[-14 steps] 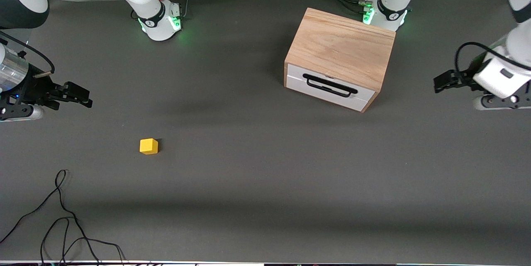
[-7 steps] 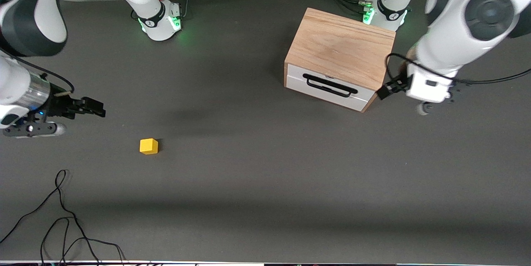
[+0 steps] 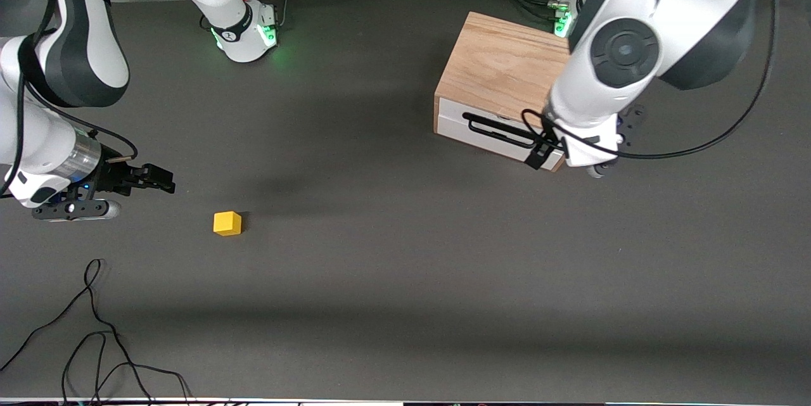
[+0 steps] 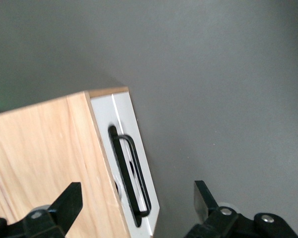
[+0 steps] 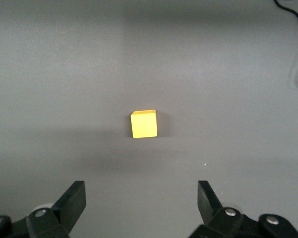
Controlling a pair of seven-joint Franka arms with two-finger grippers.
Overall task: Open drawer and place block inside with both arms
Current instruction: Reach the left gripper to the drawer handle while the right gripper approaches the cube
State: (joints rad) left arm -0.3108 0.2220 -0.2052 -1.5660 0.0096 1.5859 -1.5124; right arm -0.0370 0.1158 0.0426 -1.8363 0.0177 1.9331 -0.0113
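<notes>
Since the block [image 3: 227, 223] sits nearest the front camera, toward the right arm's end of the dark grey tabletop [image 3: 405, 279], I'd start there: it's a small bright yellow cube with crisp edges, looks rigid and light, so pinching two flat opposite faces should do it, no squish to worry about. Right gripper [image 3: 158, 179] is up in the air over bare tabletop near the block, fingers spread wide and holding nothing; in its wrist view the cube [image 5: 144, 124] shows between the two fingers. Farther from the camera, toward the left arm's end, is the drawer [image 3: 500, 133], shut: white front panel in a light oak box [image 3: 507, 70]. Its black bar handle [image 4: 131, 173] is the only sensible place to grab, stiff and thin, probably a bit slick. Left gripper [image 3: 542, 151] is still moving, high above the drawer and its handle, released, nothing in it.
</notes>
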